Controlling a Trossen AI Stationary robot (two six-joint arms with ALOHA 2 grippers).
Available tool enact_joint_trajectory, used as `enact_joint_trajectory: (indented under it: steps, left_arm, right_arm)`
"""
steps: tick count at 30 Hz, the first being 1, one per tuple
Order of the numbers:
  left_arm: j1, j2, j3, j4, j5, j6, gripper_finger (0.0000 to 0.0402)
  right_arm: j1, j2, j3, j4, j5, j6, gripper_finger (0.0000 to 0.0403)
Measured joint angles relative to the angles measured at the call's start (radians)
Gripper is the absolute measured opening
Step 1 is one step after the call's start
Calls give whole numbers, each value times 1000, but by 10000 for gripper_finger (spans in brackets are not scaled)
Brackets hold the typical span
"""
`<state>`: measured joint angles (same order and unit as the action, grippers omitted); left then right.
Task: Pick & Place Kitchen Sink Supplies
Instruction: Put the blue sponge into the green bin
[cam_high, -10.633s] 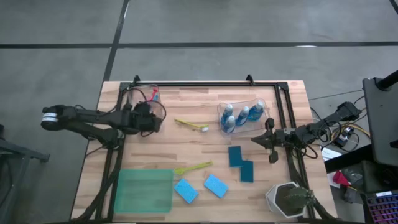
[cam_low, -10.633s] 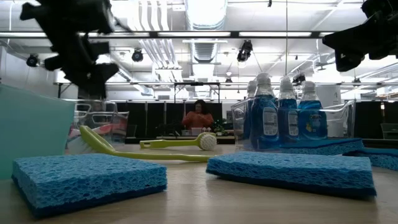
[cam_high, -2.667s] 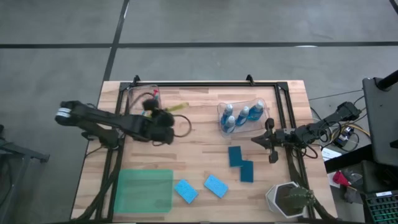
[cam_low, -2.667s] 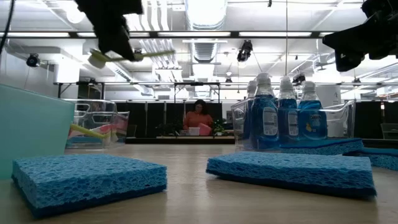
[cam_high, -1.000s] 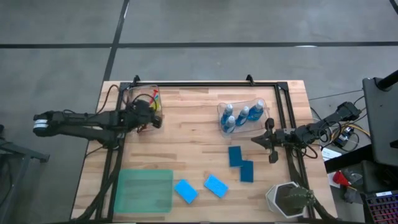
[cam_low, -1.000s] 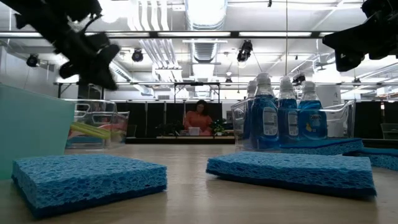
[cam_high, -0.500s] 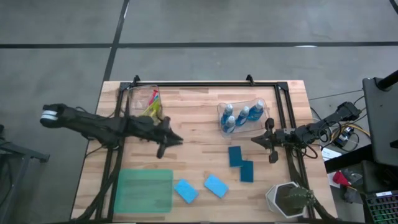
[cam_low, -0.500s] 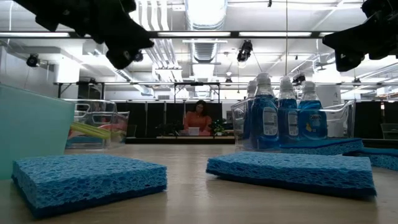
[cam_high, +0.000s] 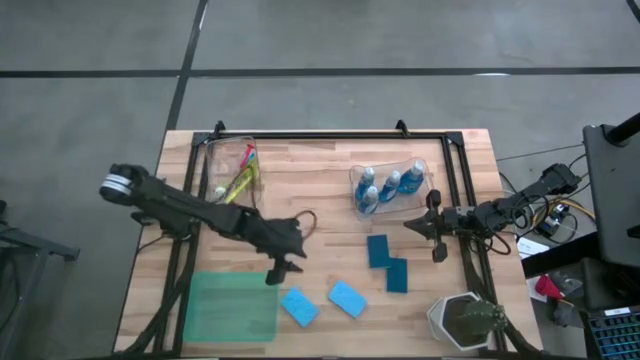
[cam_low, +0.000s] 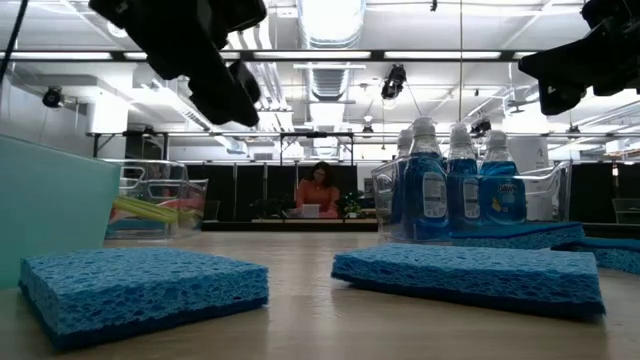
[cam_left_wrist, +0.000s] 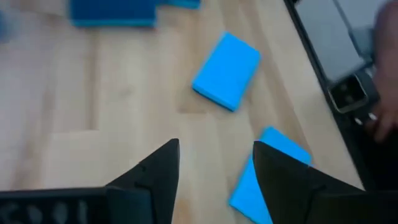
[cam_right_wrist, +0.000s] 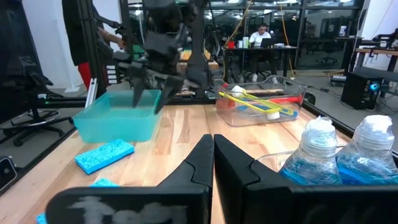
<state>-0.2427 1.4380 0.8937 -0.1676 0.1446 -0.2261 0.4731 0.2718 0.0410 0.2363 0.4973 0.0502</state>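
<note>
My left gripper (cam_high: 283, 270) hangs open above the table, just beyond two light blue sponges (cam_high: 298, 307) (cam_high: 347, 298) that lie flat on the wood. In the left wrist view its fingers (cam_left_wrist: 158, 177) frame bare table, with one sponge (cam_left_wrist: 227, 70) ahead and the other (cam_left_wrist: 270, 162) partly behind a finger. Two teal sponges (cam_high: 387, 262) lie flat to the right. The blue bottles (cam_high: 390, 185) stand in a clear bin. The brushes (cam_high: 235, 178) lie in another clear bin at the far left. My right gripper (cam_high: 432, 228) waits shut at the right side.
A green tray (cam_high: 232, 307) sits at the near left, beside the light blue sponges. A white faceted pot with a plant (cam_high: 462, 322) stands at the near right corner. Bare wood lies between the two bins and around the table's middle. A person sits far behind the table (cam_low: 318, 192).
My left gripper has left the brush bin at the far left and swung toward the table's near edge and the right, over the middle, to a spot above the light blue sponges. It has rolled and tipped downward on the way. The two yellow-green brushes, earlier on the table, are now in their bin.
</note>
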Motion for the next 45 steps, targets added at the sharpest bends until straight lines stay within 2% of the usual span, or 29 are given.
enact_joint_trajectory:
  steps: [4, 10, 23, 30, 34, 45]
  left_arm:
    - [-28, 92, 95, -82, 59, 45, 194]
    - [-54, 203, 202, -219, 75, 102, 186]
    - [-86, 404, 277, -246, 100, 101, 184]
    - [-109, 433, 293, -247, 99, 125, 171]
    - [-113, 433, 290, -245, 55, 137, 156]
    - [-109, 433, 289, -245, 73, 184, 114]
  right_arm:
    - [0, 0, 0, 0, 0, 0, 8]
    - [0, 0, 0, 0, 0, 0, 8]
    - [0, -1, 0, 0, 0, 0, 8]
    - [0, 0, 0, 0, 0, 0, 8]
    - [0, -1, 0, 0, 0, 0, 8]
    - [0, 0, 0, 0, 0, -1, 8]
